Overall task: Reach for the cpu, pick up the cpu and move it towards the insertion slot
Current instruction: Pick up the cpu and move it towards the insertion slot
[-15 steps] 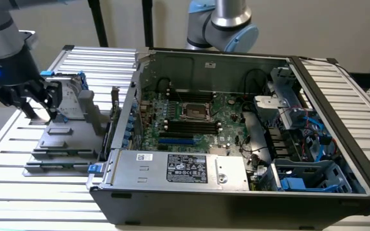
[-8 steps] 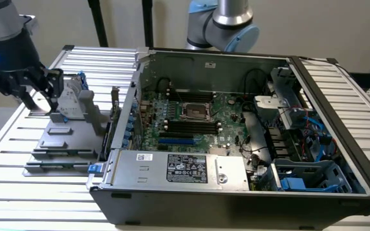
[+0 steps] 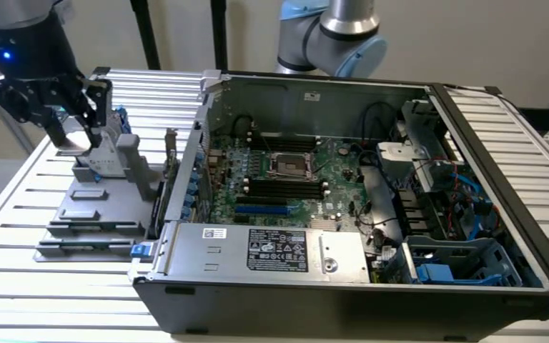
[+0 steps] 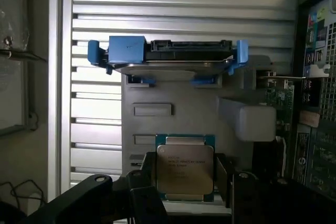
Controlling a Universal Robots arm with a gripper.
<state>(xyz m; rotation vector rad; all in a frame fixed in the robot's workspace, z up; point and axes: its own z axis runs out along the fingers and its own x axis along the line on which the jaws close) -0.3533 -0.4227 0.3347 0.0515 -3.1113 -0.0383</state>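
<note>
Pincer (image 4: 186, 184) closed on the side edges of the small square silver-topped cpu (image 4: 185, 167), at the grey plastic holder (image 4: 173, 98) on the slatted metal worktop (image 3: 17, 207). Your grip is thin. The chip could twist or slip before reaching the silver-framed insertion slot (image 3: 291, 166), well apart.

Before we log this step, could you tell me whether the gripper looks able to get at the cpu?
Probably yes: the gripper sits right at the cpu, whose metal top lies uncovered, and the hard drive in its blue rails sits apart from it.
</note>
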